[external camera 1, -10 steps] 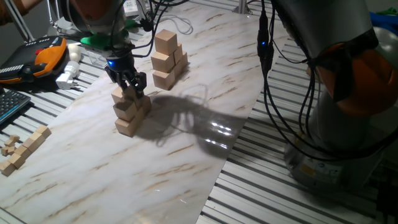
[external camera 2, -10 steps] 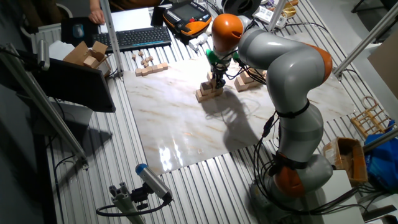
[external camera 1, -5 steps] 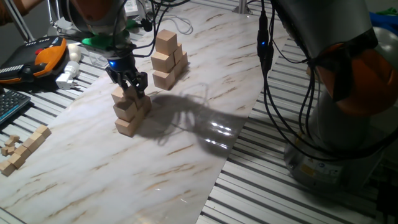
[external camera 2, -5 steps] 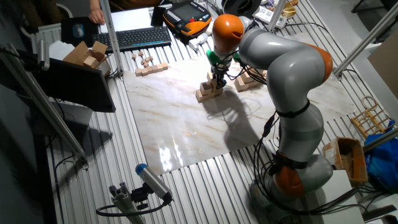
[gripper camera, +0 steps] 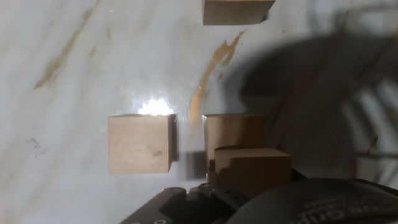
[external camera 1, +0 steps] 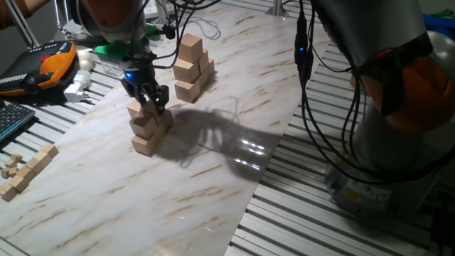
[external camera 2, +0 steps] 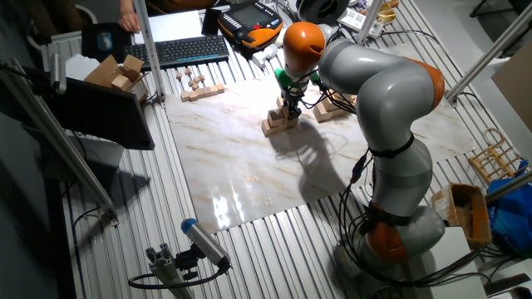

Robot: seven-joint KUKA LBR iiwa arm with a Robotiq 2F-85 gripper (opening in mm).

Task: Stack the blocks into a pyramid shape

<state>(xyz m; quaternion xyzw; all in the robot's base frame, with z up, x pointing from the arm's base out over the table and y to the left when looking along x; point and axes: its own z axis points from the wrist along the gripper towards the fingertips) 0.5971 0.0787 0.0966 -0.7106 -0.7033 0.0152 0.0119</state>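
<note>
Light tan wooden blocks form a small stepped pile (external camera 1: 146, 128) at the left of the marble board, also seen in the other fixed view (external camera 2: 278, 122). A second, taller pile of blocks (external camera 1: 192, 67) stands behind it (external camera 2: 330, 108). My gripper (external camera 1: 149, 105) hangs just over the near pile's top, fingers spread about a block's width, most likely with a block between them. In the hand view a raised block (gripper camera: 252, 169) lies close under the hand on a lower block (gripper camera: 233, 132), with a single block (gripper camera: 140, 143) beside them. The fingertips do not show there.
Much smaller thin wooden pieces (external camera 1: 28, 171) lie off the board's left edge. A keyboard (external camera 2: 187, 50), an orange hand-held controller (external camera 1: 53, 60) and a cardboard box (external camera 2: 116, 73) sit beyond them. Cables (external camera 1: 306, 64) hang from the arm over the board's right side.
My gripper has shifted very slightly down over the near pile. The blocks on the board have not moved.
</note>
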